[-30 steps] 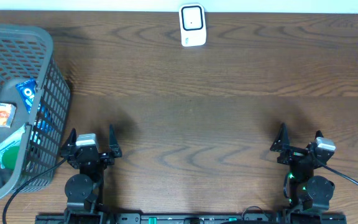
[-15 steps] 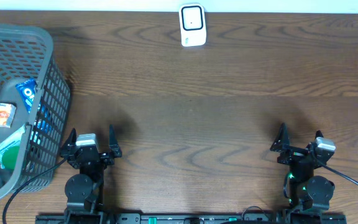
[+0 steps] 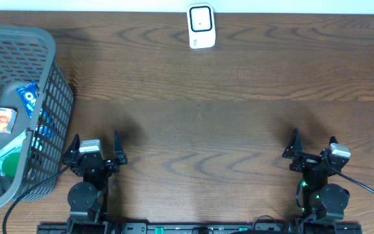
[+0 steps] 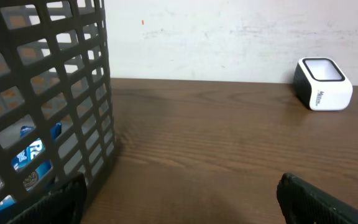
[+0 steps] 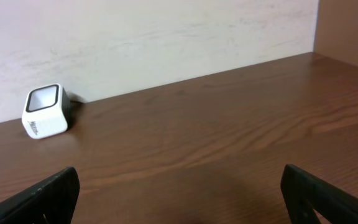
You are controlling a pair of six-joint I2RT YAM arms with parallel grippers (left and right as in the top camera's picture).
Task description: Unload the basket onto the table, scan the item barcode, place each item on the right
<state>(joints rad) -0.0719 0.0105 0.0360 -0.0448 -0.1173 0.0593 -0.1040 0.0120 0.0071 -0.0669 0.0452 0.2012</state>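
Note:
A white barcode scanner [image 3: 200,26] with a dark window stands at the far middle edge of the table; it also shows in the left wrist view as the scanner [image 4: 322,83] and in the right wrist view as the scanner [image 5: 45,111]. Packaged items lie in the grey basket [image 3: 44,39]: a blue Oreo pack [image 3: 27,97], an orange packet [image 3: 2,120] and a green-and-white pack [image 3: 8,159]. My left gripper [image 3: 95,144] rests open near the front edge, beside the basket. Near the front right, my right gripper [image 3: 312,144] is open too. Both are empty.
The grey mesh basket wall [image 4: 42,93] stands just left of my left gripper. A pale wall [image 5: 142,37] runs behind the table's far edge. Bare wood [image 3: 206,123] lies between the arms and the scanner.

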